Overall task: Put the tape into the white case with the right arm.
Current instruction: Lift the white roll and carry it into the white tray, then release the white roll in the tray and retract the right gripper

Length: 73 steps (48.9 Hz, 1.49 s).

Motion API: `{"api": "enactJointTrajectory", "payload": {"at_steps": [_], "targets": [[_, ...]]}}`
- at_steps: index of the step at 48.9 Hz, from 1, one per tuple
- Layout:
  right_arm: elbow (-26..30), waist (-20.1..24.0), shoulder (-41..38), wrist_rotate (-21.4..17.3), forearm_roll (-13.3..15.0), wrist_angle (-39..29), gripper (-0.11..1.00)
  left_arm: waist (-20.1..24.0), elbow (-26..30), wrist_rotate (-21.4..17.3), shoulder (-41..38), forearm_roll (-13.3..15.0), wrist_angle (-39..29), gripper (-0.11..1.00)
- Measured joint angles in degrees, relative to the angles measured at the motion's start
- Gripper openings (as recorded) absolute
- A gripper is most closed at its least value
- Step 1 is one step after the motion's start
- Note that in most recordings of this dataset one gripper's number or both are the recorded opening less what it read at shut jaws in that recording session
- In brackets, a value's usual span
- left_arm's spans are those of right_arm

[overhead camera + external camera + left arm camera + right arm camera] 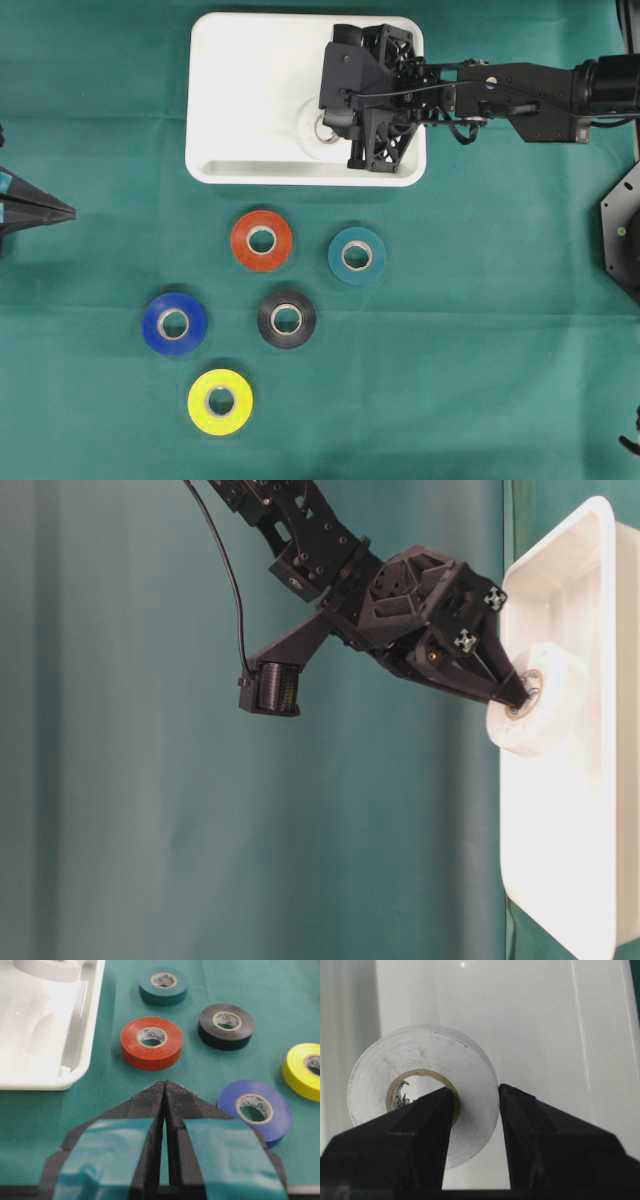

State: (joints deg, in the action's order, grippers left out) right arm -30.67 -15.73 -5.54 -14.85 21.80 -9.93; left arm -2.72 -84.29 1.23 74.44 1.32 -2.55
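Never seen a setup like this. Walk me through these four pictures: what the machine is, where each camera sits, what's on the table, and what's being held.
It is a two-armed robot at a table with a green cloth. One picture looks down from above, one looks from table level, and one camera rides on each wrist.

The black right arm reaches over the white case. Its right hand is shut on a white tape roll, one finger through the hole and one outside, over the case's floor.

The left hand, marked with cyan bands, is shut and empty at the table's left edge.

Five rolls lie flat on the cloth: orange tape, teal tape, blue tape, black tape, yellow tape.
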Motion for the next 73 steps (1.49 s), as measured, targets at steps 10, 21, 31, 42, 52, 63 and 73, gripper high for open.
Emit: {"api": "enactJointTrajectory", "payload": {"at_steps": [10, 21, 31, 42, 52, 63, 73], "targets": [[0.0, 0.09, 0.0, 0.0, 0.0, 0.09, 0.02, 0.0, 0.0, 0.0, 0.0, 0.0, 0.0, 0.0], [0.0, 0.09, 0.0, 0.0, 0.09, 0.18, 0.24, 0.0, 0.0, 0.0, 0.0, 0.09, 0.0, 0.0], [0.0, 0.09, 0.0, 0.09, 0.09, 0.18, 0.48, 0.0, 0.0, 0.0, -0.09, 0.09, 0.0, 0.0], [-1.23, 0.0, 0.79, 0.0, 0.09, -0.26, 0.48, 0.0, 0.0, 0.0, 0.0, 0.0, 0.0, 0.0], [-7.12, 0.0, 5.98, 0.0, 0.0, -1.05, 0.48, 0.0, 0.0, 0.0, 0.0, 0.0, 0.0, 0.0], [-17.58, 0.0, 16.61, 0.0, 0.09, -0.53, 0.48, 0.0, -0.18, 0.0, 0.44, 0.0, 0.0, 0.0], [-27.95, 0.0, 28.56, 0.0, 0.09, 3.43, 0.48, 0.35, -0.53, 0.0, 1.76, 0.0, -0.09, 0.0]]}}
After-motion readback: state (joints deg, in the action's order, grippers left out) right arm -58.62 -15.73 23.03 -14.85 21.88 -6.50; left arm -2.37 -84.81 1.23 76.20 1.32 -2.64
